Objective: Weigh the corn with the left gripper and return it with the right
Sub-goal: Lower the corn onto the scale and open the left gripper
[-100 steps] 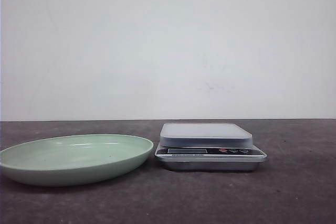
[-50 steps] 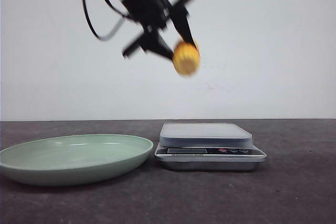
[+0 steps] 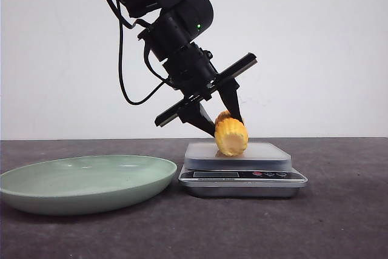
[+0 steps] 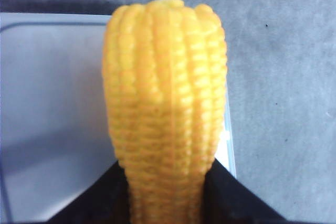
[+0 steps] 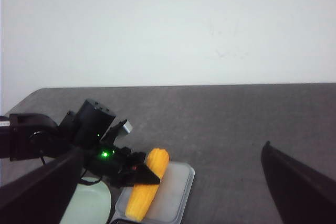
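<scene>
Front view shows the dark table first, then the pale green plate, which lies just beside the scale on the robot's left. That scale is the landmark: the corn sits at or just above the middle of its platform, tilted, with its lower end seeming to touch the platform. The left gripper is clamped on the cob's middle, one black finger on each side.

To do this step well, I judge the cob should be lowered until it lies fully on the platform and well inside its edges, then the fingers should part gently and lift straight away, so nothing presses on the scale or rolls the cob off.

The left arm reaches down from above the plate side, wrist angled steeply toward the scale. The right gripper hangs high and well back from the scale, looking down on it, its fingers spread wide and holding nothing.
</scene>
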`<state>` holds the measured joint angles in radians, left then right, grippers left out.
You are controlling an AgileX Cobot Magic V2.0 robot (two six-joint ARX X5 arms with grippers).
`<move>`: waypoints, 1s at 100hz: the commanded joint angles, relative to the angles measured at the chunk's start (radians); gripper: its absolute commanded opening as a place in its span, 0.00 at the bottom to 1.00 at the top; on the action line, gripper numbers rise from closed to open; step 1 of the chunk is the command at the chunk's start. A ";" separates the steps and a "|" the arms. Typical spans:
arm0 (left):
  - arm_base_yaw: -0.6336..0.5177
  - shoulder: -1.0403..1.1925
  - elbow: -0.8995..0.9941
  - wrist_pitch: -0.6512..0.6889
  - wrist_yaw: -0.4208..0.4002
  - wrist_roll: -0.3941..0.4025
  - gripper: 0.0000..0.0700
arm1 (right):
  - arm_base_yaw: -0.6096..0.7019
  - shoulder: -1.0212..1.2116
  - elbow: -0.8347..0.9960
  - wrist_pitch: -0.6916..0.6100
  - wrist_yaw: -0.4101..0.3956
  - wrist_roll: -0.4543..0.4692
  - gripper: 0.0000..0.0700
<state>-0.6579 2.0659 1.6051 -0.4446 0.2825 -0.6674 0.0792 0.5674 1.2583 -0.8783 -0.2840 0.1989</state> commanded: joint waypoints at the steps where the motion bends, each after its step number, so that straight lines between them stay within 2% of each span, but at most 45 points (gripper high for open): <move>1: -0.010 0.028 0.021 -0.003 -0.019 -0.005 0.32 | 0.005 0.008 0.017 0.002 0.003 0.003 0.99; 5: -0.010 0.028 0.021 -0.009 -0.025 -0.007 0.45 | 0.005 0.008 0.017 0.002 0.003 0.002 0.99; 9: -0.010 0.028 0.021 -0.014 -0.024 -0.007 0.52 | 0.005 0.008 0.017 0.002 0.003 0.003 0.99; 23: -0.010 0.028 0.021 -0.036 -0.019 -0.007 0.61 | 0.005 0.008 0.017 0.003 0.003 0.003 0.99; 39: -0.010 0.027 0.022 -0.040 -0.007 -0.007 0.99 | 0.005 0.008 0.017 0.002 0.003 0.003 0.99; 62: 0.004 0.001 0.023 -0.045 0.009 -0.007 1.00 | 0.005 0.008 0.017 0.002 0.003 0.000 0.99; 84: 0.027 -0.101 0.023 -0.075 -0.031 0.011 1.00 | 0.005 0.008 0.017 0.003 0.015 -0.028 0.99; 97: 0.045 -0.200 0.023 -0.145 -0.051 0.058 1.00 | 0.005 0.008 0.017 0.004 0.034 -0.028 0.99; 100: 0.048 -0.227 0.023 -0.164 -0.055 0.082 0.95 | 0.005 0.010 0.017 0.005 0.034 -0.028 0.99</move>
<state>-0.6060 1.8774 1.6104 -0.5850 0.2344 -0.6456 0.0795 0.5674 1.2583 -0.8825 -0.2546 0.1829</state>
